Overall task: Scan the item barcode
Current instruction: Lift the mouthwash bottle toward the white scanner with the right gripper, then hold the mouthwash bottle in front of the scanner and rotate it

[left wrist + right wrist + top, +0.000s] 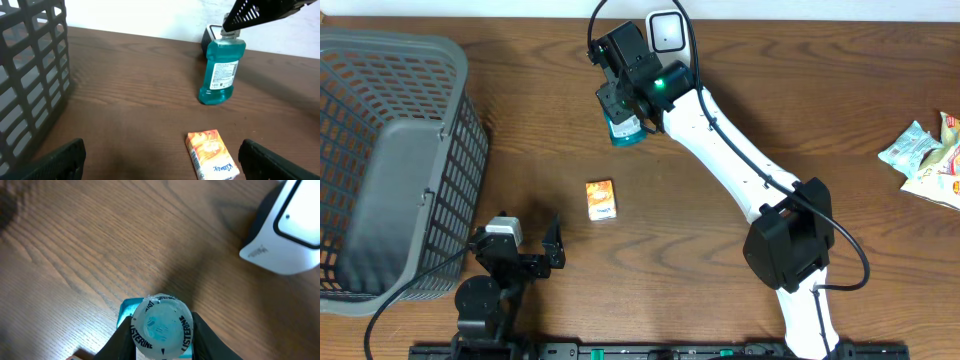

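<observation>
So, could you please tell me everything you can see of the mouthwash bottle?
The mouthwash bottle is clear plastic filled with teal liquid, with a white printed label on its side and a clear round cap with black lettering. It is upright, gripped at the cap by the right tool. Whether its base touches the table is unclear. The scanner sits just behind it.

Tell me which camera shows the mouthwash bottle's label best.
Left wrist: the mouthwash bottle appears side-on, white label facing the camera. Overhead shows only its lower part, with some of the label, under the right gripper; right wrist shows just its cap from above.
</observation>
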`<state>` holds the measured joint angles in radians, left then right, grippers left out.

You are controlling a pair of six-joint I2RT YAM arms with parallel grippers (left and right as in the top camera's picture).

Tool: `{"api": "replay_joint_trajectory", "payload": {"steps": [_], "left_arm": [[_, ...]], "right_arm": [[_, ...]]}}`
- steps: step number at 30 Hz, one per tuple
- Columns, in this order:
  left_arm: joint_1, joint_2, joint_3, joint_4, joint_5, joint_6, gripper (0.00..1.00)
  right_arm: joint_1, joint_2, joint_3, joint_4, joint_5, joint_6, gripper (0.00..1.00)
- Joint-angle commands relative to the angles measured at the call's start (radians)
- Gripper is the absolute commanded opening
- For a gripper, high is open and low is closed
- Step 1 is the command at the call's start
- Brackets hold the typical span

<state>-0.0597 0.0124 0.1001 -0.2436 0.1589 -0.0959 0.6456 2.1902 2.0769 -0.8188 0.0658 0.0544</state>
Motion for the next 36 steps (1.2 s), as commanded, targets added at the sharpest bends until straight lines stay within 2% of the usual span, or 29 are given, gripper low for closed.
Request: {"api": "replay_joint_trajectory", "payload": {"steps": [1,14,23,28,36], "left_arm": [[0.002,-0.001,-0.014,-0.032,0.013,0.017,0.98],[0.002,-0.001,-0.014,-0.032,0.013,0.017,0.98],[0.002,-0.001,-0.014,-0.032,0.013,0.017,0.98],[0.002,-0.001,-0.014,-0.032,0.013,0.017,0.98],[0.002,-0.001,-0.014,-0.032,0.013,0.017,0.98]], "right_arm": [[0.010,-0.053,0.030,0.002,0.077,0.128,0.14],[0.019,-0.053,0.030,-0.122,0.386,0.582,0.16],[0.052,-0.053,0.030,-0.170,0.396,0.634,0.17],[0.076,-0.053,0.031,-0.187,0.396,0.633,0.22],[0.076,-0.053,0.031,-0.228,0.381,0.633,0.22]]}}
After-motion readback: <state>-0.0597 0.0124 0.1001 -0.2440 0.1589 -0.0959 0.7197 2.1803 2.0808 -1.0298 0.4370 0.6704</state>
